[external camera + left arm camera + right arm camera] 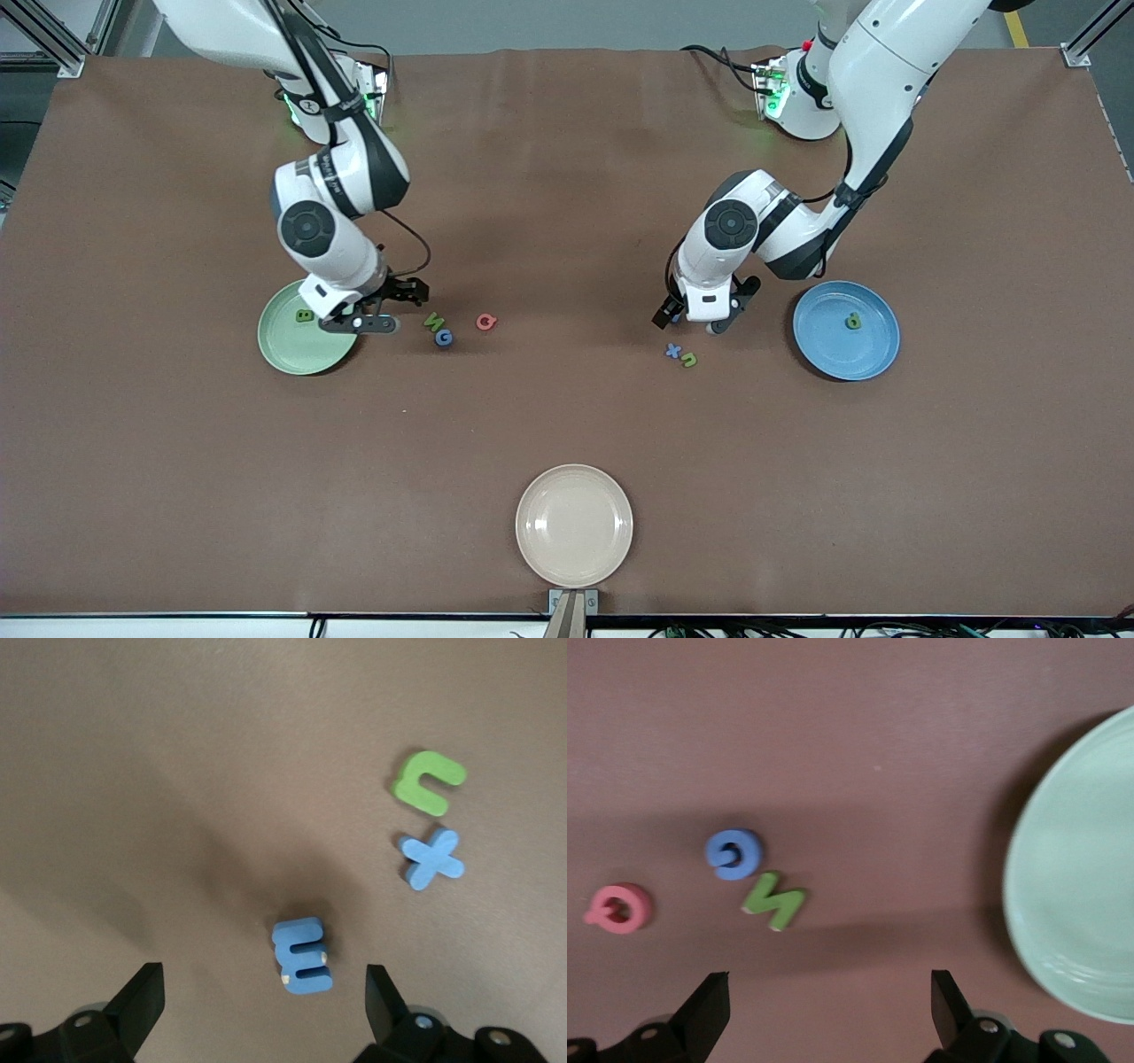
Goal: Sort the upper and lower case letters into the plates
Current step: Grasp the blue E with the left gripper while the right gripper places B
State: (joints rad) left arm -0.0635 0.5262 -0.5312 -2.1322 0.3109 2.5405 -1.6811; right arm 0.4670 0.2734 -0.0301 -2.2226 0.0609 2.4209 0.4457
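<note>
While the green B (304,315) lies in the pale green plate (282,353) and the green p (853,321) in the blue plate (877,359), capitals evidently go at the right arm's end. The right tool (383,308) hangs spread and empty beside that plate, near the N (433,320), G (443,337) and Q (485,322). The left tool (264,1001), spread and empty, straddles the blue m (303,955); x (673,351) and u (688,359) wait on the surface (567,204).

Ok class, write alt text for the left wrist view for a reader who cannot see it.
The open left gripper hangs over a blue m lying flat on the brown table. A blue x and a green u lie beside each other a little way off.
</note>
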